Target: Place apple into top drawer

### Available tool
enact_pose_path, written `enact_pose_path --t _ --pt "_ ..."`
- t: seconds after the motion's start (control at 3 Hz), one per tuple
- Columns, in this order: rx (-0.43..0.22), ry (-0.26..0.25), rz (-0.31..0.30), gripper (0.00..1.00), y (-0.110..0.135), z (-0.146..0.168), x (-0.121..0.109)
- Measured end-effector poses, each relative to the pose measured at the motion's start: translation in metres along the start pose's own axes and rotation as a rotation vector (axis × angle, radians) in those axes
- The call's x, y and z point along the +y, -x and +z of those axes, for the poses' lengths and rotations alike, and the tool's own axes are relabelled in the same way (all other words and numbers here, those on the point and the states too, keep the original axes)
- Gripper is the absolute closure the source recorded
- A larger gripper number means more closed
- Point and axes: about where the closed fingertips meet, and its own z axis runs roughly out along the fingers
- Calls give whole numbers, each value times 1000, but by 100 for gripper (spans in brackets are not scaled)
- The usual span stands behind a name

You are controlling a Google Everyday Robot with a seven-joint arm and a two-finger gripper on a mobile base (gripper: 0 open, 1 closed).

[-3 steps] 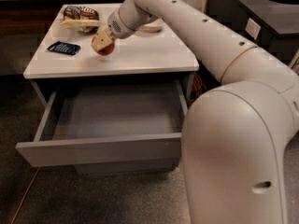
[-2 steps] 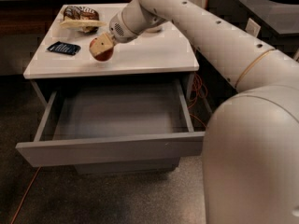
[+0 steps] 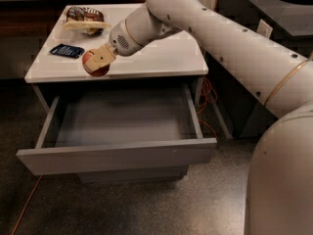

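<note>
gripper hung at the front-left edge of the counter, fingers clamped on the apple, and the open top drawer lay just below and nearer the camera, so the drop looked forward-and-down.

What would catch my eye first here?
A big white arm reaches in from the right, its pincer closed on a red apple at the front left edge of the cabinet top. Just below, the wide grey drawer stands pulled open.
</note>
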Motion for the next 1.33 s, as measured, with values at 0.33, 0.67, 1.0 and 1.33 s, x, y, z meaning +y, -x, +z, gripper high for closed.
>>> enact_pose_path --t 0.33,0.67,1.0,1.33 --pt "103 32 -44 100 -53 27 30" --pt "104 33 -43 100 -55 29 31" --pt "113 27 -41 100 -76 42 34" --pt "105 8 -37 100 -105 57 34"
